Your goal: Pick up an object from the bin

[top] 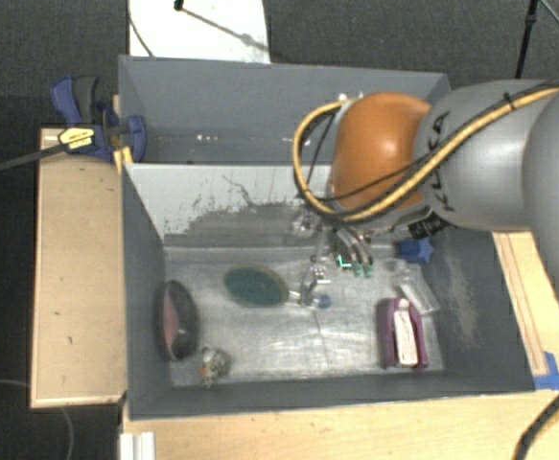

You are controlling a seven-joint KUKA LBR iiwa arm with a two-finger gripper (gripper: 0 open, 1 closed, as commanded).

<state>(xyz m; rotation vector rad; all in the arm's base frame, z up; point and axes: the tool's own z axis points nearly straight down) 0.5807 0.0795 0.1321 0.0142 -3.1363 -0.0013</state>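
Observation:
My gripper (313,284) hangs low over the middle of the bin floor, under the orange wrist cover. Just to its left lies a flat teal oval disc (253,287), its right end close to the gripper tip. A tiny blue bit (324,302) lies on the floor right beside the tip. To the gripper's right rests a pale, clear oblong thing (416,291), and a purple box with a white and red label (401,333) sits in front of it.
A dark oval thing with a pink stripe (176,319) lies against the left wall, with a small crumpled shiny lump (212,360) at the front left. A blue thing (413,249) sits at the back right, partly under the arm.

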